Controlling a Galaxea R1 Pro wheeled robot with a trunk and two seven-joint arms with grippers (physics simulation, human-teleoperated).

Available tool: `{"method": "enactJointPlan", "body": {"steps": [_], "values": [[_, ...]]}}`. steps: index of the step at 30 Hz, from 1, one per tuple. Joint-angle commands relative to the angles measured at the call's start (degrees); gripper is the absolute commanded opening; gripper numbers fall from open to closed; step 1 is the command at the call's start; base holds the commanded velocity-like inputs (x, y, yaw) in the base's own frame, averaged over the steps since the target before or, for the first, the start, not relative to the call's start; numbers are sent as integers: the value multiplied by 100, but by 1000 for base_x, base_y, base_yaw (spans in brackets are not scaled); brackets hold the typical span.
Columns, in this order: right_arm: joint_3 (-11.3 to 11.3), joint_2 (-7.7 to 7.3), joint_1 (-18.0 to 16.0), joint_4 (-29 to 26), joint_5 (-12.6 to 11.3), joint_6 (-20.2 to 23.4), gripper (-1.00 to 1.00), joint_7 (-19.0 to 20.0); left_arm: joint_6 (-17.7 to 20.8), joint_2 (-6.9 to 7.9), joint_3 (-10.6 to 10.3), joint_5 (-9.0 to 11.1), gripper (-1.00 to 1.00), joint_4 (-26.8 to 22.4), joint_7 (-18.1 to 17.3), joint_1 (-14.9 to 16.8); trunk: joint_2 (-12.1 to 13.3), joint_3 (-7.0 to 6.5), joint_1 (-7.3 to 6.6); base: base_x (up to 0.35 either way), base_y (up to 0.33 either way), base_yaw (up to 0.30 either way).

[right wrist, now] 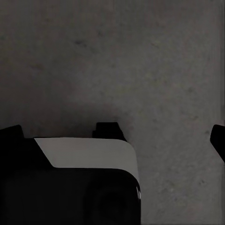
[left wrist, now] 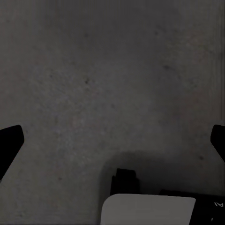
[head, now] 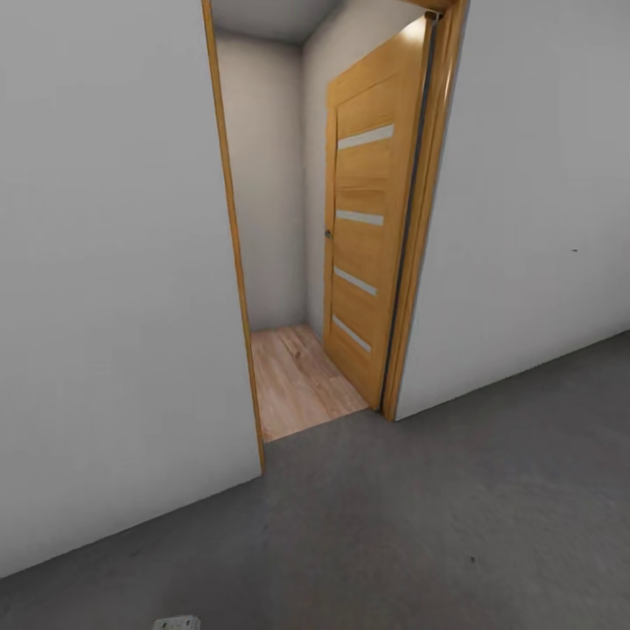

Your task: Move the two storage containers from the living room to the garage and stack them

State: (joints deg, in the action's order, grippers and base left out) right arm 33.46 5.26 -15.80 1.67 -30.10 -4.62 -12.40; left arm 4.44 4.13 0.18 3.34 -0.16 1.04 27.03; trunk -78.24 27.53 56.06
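The two storage containers are out of view. I stand on the dark grey concrete floor (head: 437,525) of the garage, facing a doorway. My left gripper (left wrist: 112,145) hangs open over bare floor (left wrist: 112,70), its black fingertips (left wrist: 10,143) far apart with nothing between them. My right gripper (right wrist: 115,138) is open too and also empty, one fingertip (right wrist: 218,140) at the frame's edge, above the same concrete (right wrist: 140,56).
A honey-coloured wood door (head: 367,245) stands swung open inward, beyond a narrow wood-framed doorway. Light plank flooring (head: 297,376) starts at its threshold. Plain grey-white walls (head: 105,306) flank the opening. A white part of my own body (right wrist: 89,152) lies under the right gripper.
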Motion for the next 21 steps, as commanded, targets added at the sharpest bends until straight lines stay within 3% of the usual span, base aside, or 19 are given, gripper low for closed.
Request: {"method": "enactJointPlan", "body": {"steps": [1, 12, 21], "values": [[48, 4, -8, 18, -58, -33, 100, -2, 22, 0, -1, 32, 100, -2, 10, 4, -3, 6, 3, 298, -92, -30], [47, 11, -6, 18, -58, -30, 100, -8, 22, 0, -1, 34, 100, -2, 10, 4, -3, 6, 3, 298, -92, -180], [47, 18, -6, 18, -58, -21, 100, -26, 22, 0, -1, 36, 100, -2, 11, 4, -3, 6, 3, 298, -92, -5]]}}
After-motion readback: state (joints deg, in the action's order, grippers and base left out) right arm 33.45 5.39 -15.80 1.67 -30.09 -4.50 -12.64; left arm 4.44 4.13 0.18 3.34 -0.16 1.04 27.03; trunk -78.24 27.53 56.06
